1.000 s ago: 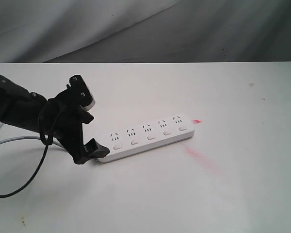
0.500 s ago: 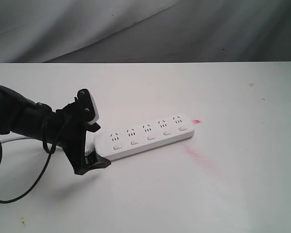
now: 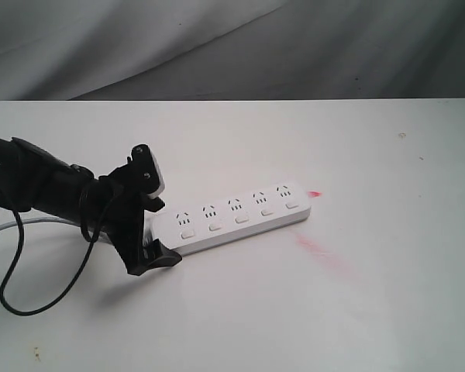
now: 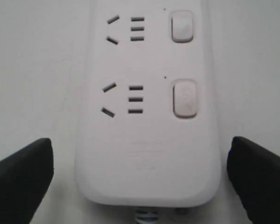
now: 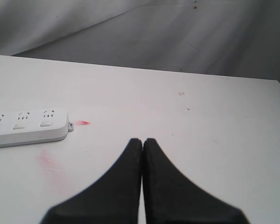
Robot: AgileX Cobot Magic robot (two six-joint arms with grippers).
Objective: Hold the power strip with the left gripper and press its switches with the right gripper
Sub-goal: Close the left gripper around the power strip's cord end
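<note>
The long white plastic power strip (image 3: 232,218) with rounded ends lies flat on the white table (image 3: 372,310), at about the middle. It runs at a slant, its cord end nearer and to the left, its other end farther and to the right. Five outlets sit in a row along its top. The small white rounded rocker switches (image 3: 242,220) run along its near side, one by each outlet. The left wrist view shows the cord end of the power strip (image 4: 147,102) with two switches (image 4: 185,98) and the ribbed collar of the grey cord (image 4: 144,215).

The black two-jaw left hand (image 3: 156,231) is spread wide at that cord end, one jaw on the far side and one on the near side. In the left wrist view bare table shows between each jaw of the left hand (image 4: 141,154) and the strip's flanks, so nothing is gripped. A thin black cable loop (image 3: 31,306) hangs from its matte black arm onto the table.

The right hand (image 5: 142,142) has its black jaws pressed together on nothing. It sits well to the right of the power strip (image 5: 28,126), over bare table.

A small red mark (image 3: 315,194) lies just beside the strip's right end, and a faint red smear (image 3: 322,252) lies nearer. To the right and near side of the strip the table is open. Its far edge meets a grey cloth backdrop (image 3: 232,46).
</note>
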